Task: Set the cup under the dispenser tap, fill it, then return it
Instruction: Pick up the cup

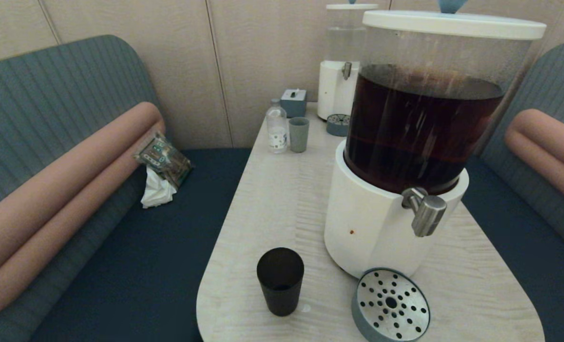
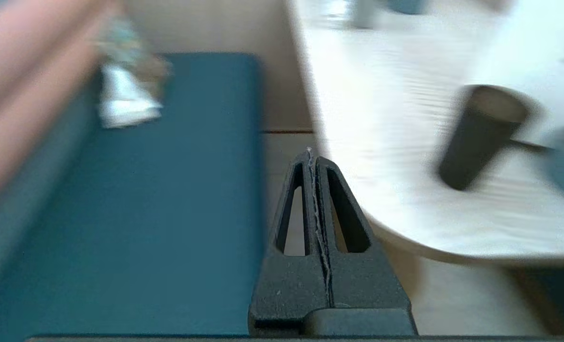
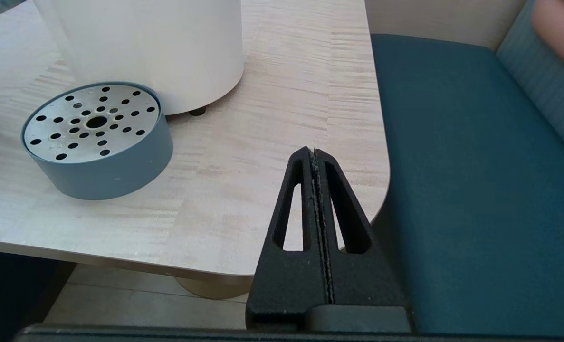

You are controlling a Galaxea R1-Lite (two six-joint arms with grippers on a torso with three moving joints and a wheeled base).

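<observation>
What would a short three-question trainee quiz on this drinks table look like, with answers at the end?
1. True or false: the black cup stands on the drip tray.
2. Which has closed fingers? A) left gripper only B) right gripper only C) both
3. Fill in: the tap belongs to the dispenser holding dark ____ liquid.

Key: 1 false, it stands on the table beside the tray. 2 C. 3 brown.

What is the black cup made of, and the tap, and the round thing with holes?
The black cup looks like smooth plastic, and no light shows through it. The tap looks like brushed metal, grey with a dull shine. The round tray has a shiny metal top with holes and a matte grey rim, probably plastic.
</observation>
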